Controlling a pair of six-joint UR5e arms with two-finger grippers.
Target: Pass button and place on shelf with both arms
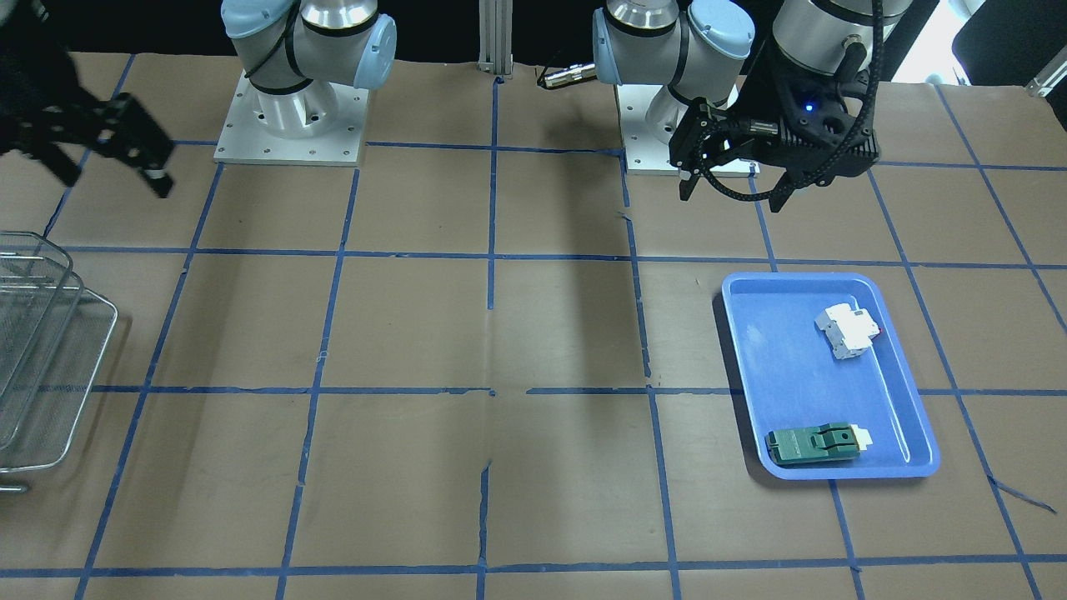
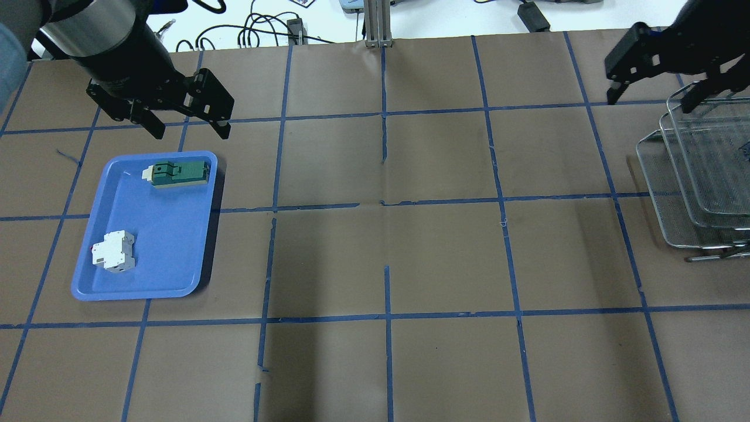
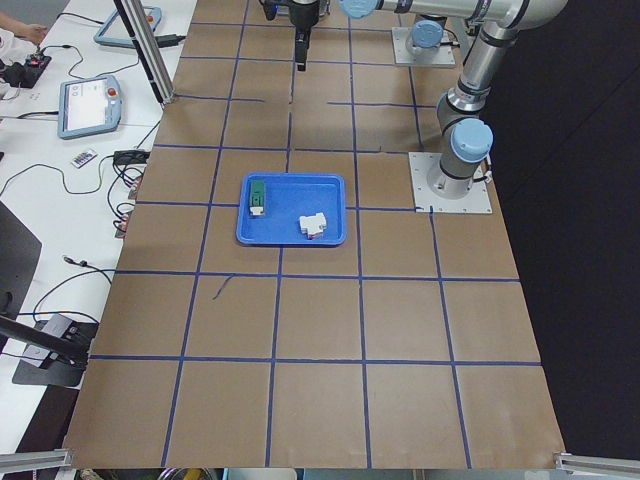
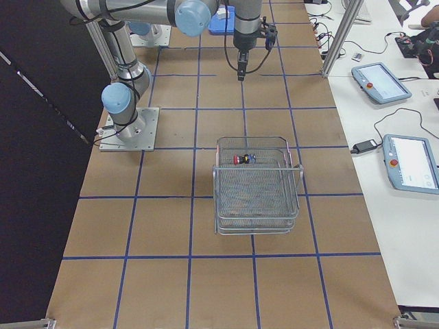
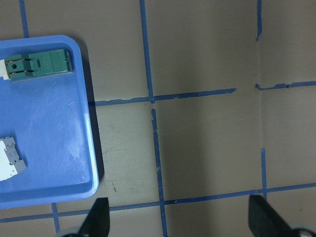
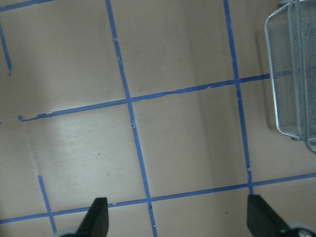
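Note:
The button [image 4: 243,159], with its red cap and black barrel, lies in the top tray of the wire-mesh shelf [image 4: 258,205]. It shows in the exterior right view, and partly at the right edge of the overhead view. The shelf also stands at the right edge of the overhead view [image 2: 703,193] and the left edge of the front-facing view [image 1: 42,375]. My right gripper [image 2: 650,99] is open and empty, raised just beyond the shelf's far corner. Its fingertips frame bare table in its wrist view [image 6: 177,222]. My left gripper [image 2: 187,126] is open and empty above the far edge of the blue tray, and shows in the front-facing view [image 1: 733,196] too.
The blue plastic tray [image 2: 164,234] holds a white breaker block [image 2: 114,252] and a green flat module [image 2: 176,174]. The table is brown paper with a grid of blue tape lines. Both arm bases [image 1: 292,108] stand at the robot's edge of the table.

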